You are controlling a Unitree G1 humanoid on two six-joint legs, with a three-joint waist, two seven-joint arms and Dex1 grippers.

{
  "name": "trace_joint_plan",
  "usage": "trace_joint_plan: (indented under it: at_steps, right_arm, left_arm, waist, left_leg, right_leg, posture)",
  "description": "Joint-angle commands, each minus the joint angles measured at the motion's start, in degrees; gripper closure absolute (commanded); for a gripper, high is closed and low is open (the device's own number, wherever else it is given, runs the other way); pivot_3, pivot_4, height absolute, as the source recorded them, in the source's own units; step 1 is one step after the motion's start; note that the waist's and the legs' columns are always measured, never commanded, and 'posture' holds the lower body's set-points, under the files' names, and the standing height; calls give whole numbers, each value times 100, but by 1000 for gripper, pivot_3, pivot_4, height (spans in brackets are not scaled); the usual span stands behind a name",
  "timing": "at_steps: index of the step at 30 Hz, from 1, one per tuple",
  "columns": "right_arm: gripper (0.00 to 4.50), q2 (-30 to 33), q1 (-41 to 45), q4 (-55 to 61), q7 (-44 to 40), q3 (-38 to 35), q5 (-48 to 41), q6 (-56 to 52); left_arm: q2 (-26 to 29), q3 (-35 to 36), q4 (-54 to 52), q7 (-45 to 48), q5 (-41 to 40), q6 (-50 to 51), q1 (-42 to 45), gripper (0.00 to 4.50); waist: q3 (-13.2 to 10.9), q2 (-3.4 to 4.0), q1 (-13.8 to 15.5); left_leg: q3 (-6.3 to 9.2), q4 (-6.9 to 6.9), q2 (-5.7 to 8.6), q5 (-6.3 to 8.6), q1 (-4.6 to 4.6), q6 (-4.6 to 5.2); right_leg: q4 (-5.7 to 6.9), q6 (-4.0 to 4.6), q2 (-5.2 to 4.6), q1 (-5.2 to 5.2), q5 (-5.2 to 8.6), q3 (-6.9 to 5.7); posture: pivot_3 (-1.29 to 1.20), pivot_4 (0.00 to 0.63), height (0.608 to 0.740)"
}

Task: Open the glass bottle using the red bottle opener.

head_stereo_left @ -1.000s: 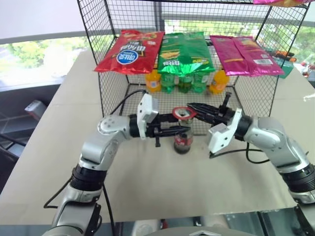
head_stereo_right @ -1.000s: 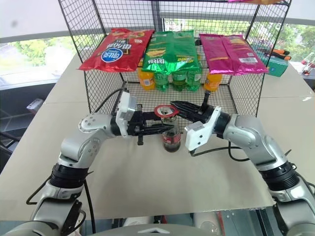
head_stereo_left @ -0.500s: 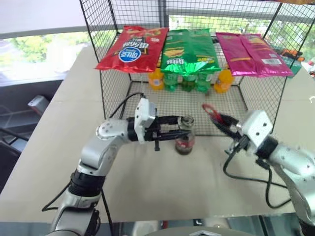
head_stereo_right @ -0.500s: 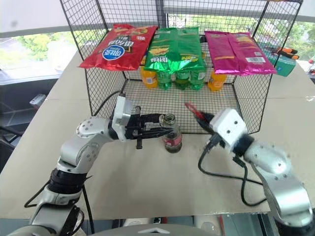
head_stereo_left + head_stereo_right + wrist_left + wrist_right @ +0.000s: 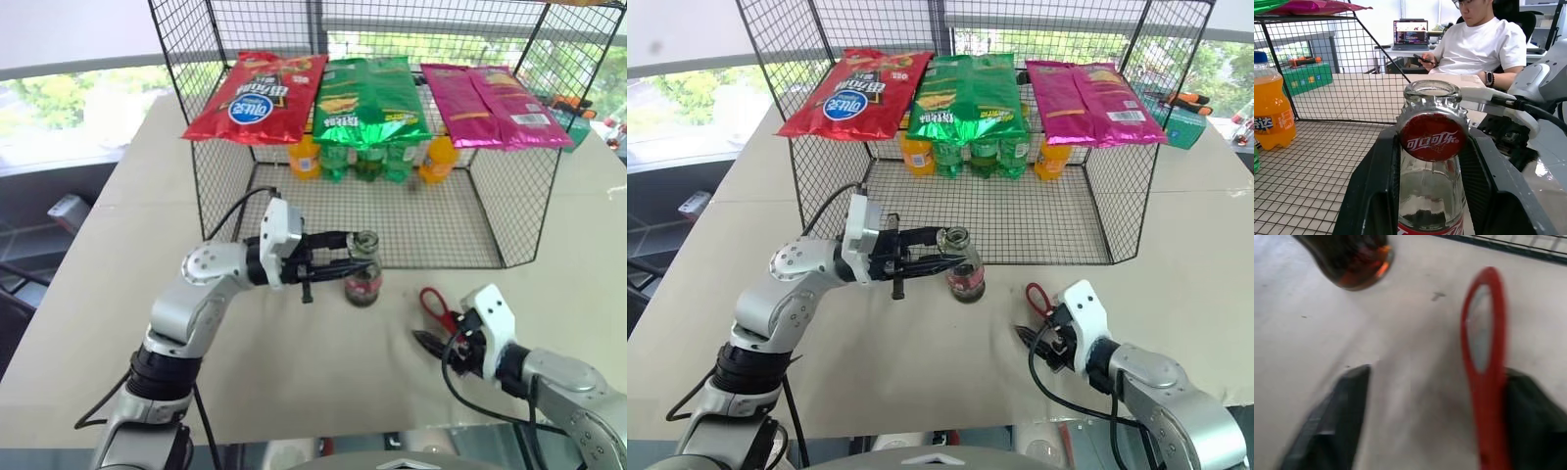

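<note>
Glass bottle [image 5: 363,283] stands upright on the worktop [image 5: 294,362] before the wire rack [image 5: 392,201], its neck clamped by the left pincer [image 5: 345,253]. Right pincer [image 5: 1425,421] gapes wide, low over the worktop, the red bottle opener [image 5: 1483,357] lying against one finger [image 5: 1533,421].

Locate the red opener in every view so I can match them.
Left eye: opener on table, right of bottle.
Right eye: same spot.
Left wrist: not in it.
Right wrist: upright beside one finger.
Shared landmark: the bottle.
</note>
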State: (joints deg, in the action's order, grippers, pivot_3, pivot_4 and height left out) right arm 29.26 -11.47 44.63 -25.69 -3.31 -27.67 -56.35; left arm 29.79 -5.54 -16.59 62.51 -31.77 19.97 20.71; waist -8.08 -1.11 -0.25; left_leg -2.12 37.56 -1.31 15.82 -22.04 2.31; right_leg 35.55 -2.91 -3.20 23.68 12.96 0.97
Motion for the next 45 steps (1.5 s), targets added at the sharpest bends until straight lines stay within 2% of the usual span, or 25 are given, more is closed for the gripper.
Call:
trace_joint_plan:
  at_steps: [1, 5, 7, 8, 10, 21, 25, 28, 32, 35, 37, 42, 45]
  right_arm:
    - [84, 252, 107, 99, -36, -126, 242, 500]
    - [84, 355, 71, 70, -50, -78, 465, 1018]
    - [0, 379, 64, 39, -73, -47, 577, 1272]
    - [0, 362, 72, 31, -97, -37, 594, 1391]
    - [0, 336, 103, 9, -121, -38, 603, 1542]
    - [0, 265, 264, -258, -296, -6, 617, 2156]
    - [0, 95, 236, -353, -391, -53, 668, 2724]
    - [0, 209, 146, -468, -703, -132, 605, 3017]
    - [0, 110, 97, -743, -786, -353, 559, 3392]
    - [0, -19, -43, -1070, -647, -506, 861, 3958]
    - [0, -89, -169, -1244, -747, -606, 855, 4307]
    - [0, 198, -1324, -2051, -2027, -1439, 556, 5803]
    - [0, 301, -1689, -2566, -2455, -1900, 311, 6195]
  left_arm:
    - [80, -173, -45, -3, 64, 194, -31, 3315]
    - [29, -153, -107, -85, -37, 333, 44, 3315]
    - [-4, -123, -130, -134, -72, 359, 76, 2277]
    - [-8, -107, -161, -157, -92, 385, 90, 1995]
    - [-9, -41, -281, -223, -137, 404, 49, 994]
    - [153, 314, -920, -542, -494, 687, -341, 994]
    - [338, 844, -1069, -585, -753, 687, -798, 994]
    - [521, 1315, -1242, -590, -986, 688, -1360, 994]
    - [359, 1972, -1310, -1121, -1423, 839, -2071, 994]
    - [-97, 2288, -1205, -1979, -936, 417, -2421, 994]
    - [-213, 2306, -1198, -2144, -772, 302, -2596, 994]
    - [-380, 2282, -980, -2059, -79, -463, -3686, 994]
    - [-453, 2307, -953, -2175, 20, -604, -4035, 994]
  waist:
    - [0, -1, 0]
    - [-1, -2, 1]
    - [-2, -1, 1]
    - [-11, -1, 0]
    - [-32, -8, -4]
    - [-47, -5, -8]
    - [-47, -5, -21]
    - [-49, -1, -46]
    - [-50, -2, -32]
    - [-50, -3, 4]
    - [-50, -5, 27]
    - [-48, -1, 54]
    - [-51, -4, 72]
  left_leg:
    - [0, 1, 0, 0, 0, 0]
    - [9, 1, 1, 0, -5, 0]
    - [11, 0, 2, 0, -7, 0]
    - [11, 0, 2, 0, -8, 0]
    - [11, 0, 3, 0, -15, 0]
    - [12, 1, 0, 0, -12, 0]
    - [12, 1, 0, 0, -11, 0]
    - [8, 1, -5, 0, -7, -1]
    - [7, 1, -7, 0, -6, -1]
    - [8, 12, -3, 0, -3, -1]
    - [8, 21, -1, 0, -4, -1]
    - [-5, 28, 1, 1, 1, 1]
    - [-11, 27, -5, 3, 1, 3]
  right_leg:
    - [0, -1, 0, -1, 0, 0]
    - [0, 2, 11, 1, 0, -5]
    - [1, 1, 16, 2, -2, -6]
    - [1, -5, 16, 2, -7, -6]
    - [1, -11, 17, 6, -10, -6]
    - [6, -8, 14, 5, -11, -5]
    - [10, -10, 14, 6, -12, -5]
    - [11, -9, 14, 5, -12, -2]
    - [12, -2, 7, 4, -9, -3]
    - [18, 7, 0, -1, -4, -4]
    - [23, 7, 0, -3, -4, -4]
    - [28, 8, 1, -7, -4, 6]
    - [26, 8, 4, -4, -3, 8]
  posture:
    - [0, 150, 740]
    - [0, 150, 740]
    - [0, 150, 740]
    - [0, 150, 740]
    - [0, 150, 740]
    - [0, 150, 740]
    - [0, 150, 740]
    - [0, 150, 740]
    - [0, 150, 740]
    - [0, 150, 740]
    - [0, 150, 740]
    - [0, 150, 740]
    - [0, 150, 740]
